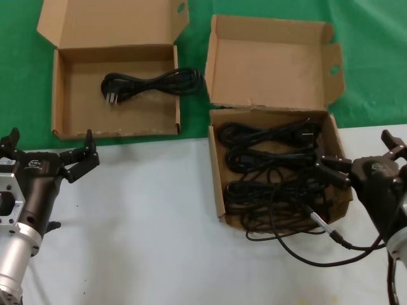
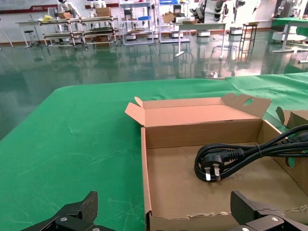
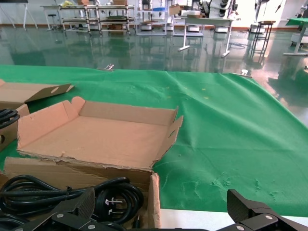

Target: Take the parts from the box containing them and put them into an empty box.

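Note:
The squarish box with the tall eared lid (image 1: 267, 63) stands on the right and holds several black power cords (image 1: 273, 171). One cord loops out over its front edge onto the table (image 1: 305, 238). The wider box (image 1: 82, 111) at the back left holds one cord (image 1: 152, 82). My right gripper (image 1: 362, 155) is open, astride that squarish box's right wall near its front corner; the wrist view shows the wall (image 3: 154, 202) and cords (image 3: 62, 192) between its fingers. My left gripper (image 1: 51, 145) is open and empty, just in front of the wider box's front left corner (image 2: 147, 211); its cord (image 2: 226, 159) lies beyond.
The boxes sit where the green cloth (image 1: 369, 57) meets the white table top (image 1: 159, 222). The wider box's splayed lid (image 1: 108, 22) lies flat behind it. A gap of green cloth (image 1: 194, 108) separates the two boxes.

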